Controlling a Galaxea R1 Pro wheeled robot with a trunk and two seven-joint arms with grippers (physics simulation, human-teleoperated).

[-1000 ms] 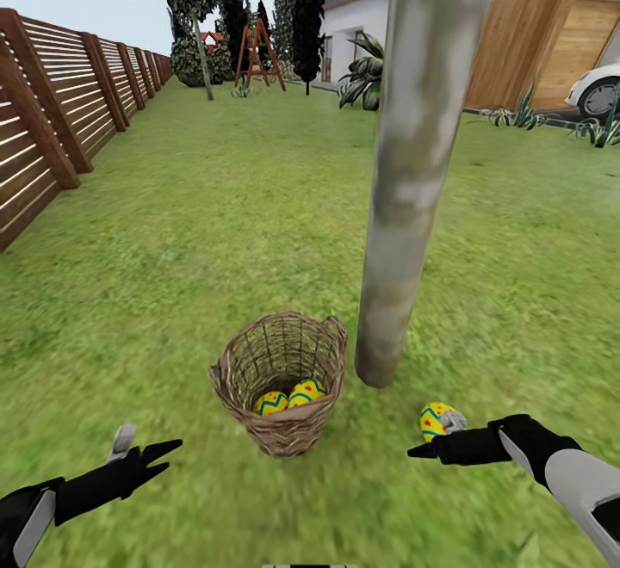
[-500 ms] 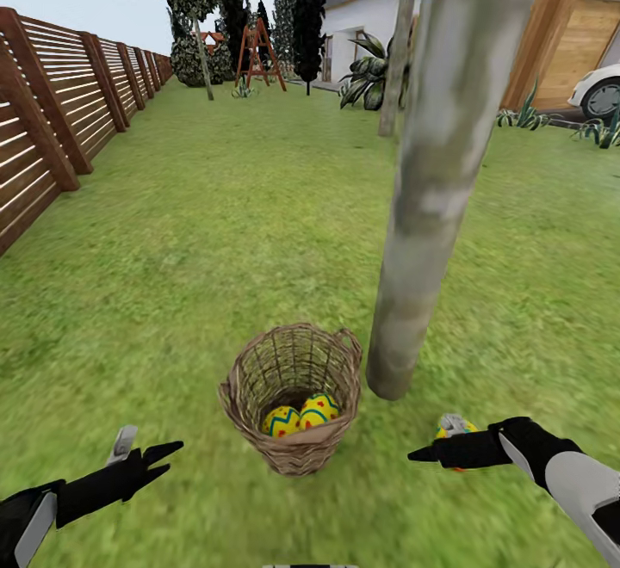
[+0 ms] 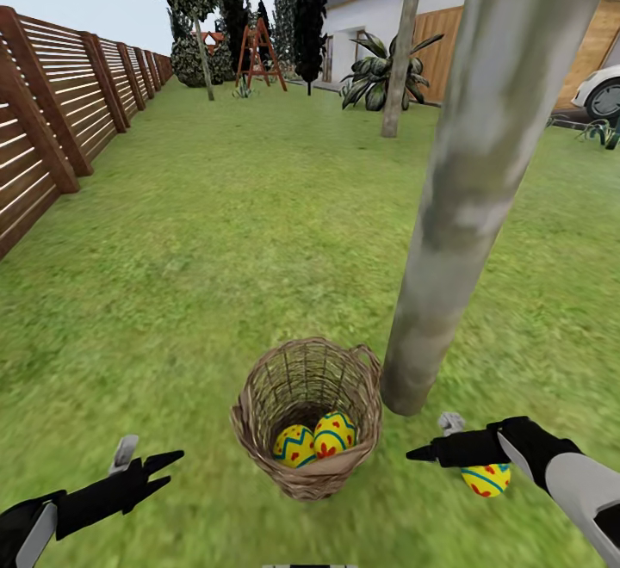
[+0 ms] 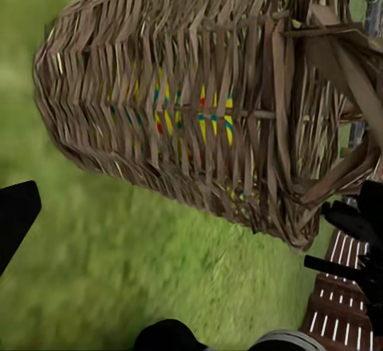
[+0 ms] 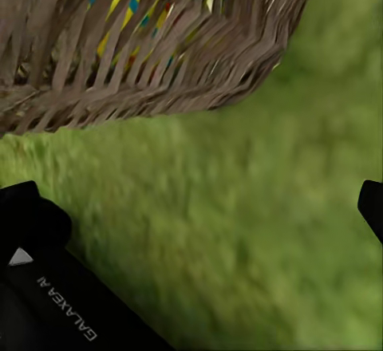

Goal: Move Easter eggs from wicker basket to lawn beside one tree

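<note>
Both the left gripper (image 3: pixel 146 465) and right gripper (image 3: pixel 430 439) are spread and empty; I'd lower one straight into the basket (image 3: pixel 310 417) onto the two eggs (image 3: pixel 314 443), avoiding the rim.

Head camera sits high, looking forward and down the lawn (image 3: pixel 215 232), with the basket (image 3: pixel 308 417) near the bottom edge and the fence (image 3: pixel 52 112) running away alongside. Left wrist camera faces the basket's woven wall (image 4: pixel 191 104) from very close. Right wrist camera looks low across grass at that same basket (image 5: pixel 152 40), all three views sharing it.
</note>
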